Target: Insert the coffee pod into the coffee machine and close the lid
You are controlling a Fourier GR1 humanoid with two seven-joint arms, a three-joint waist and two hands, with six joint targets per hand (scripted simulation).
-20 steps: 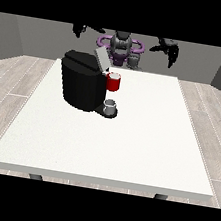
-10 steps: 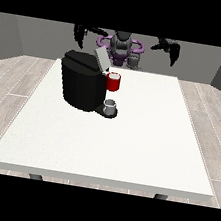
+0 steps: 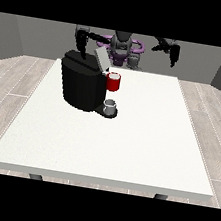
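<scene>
Front view: the robot (image 3: 123, 48) stands at the far edge of the white table (image 3: 127, 145), both arms raised and spread above the far side. The black coffee machine (image 3: 83, 81) sits on the table's left half, toward the far side. Its grey lid (image 3: 101, 60) is tilted up and open, slanting from the machine's top right corner toward the far left. A red part (image 3: 113, 82) shows at the machine's right side just below the lid's hinge; it looks like the coffee pod seated in the holder, though at this scale I cannot tell for certain. Below it, a small grey cup (image 3: 110, 105) stands on the machine's base.

The hand at the view's left (image 3: 82, 43) hangs just above the machine's far top edge, fingers pointing down; whether they are relaxed or curled I cannot tell, and it appears to hold nothing. The hand at the view's right (image 3: 173, 52) is well apart from the machine, raised over the table's far right area, fingers also drooping, state unclear.
</scene>
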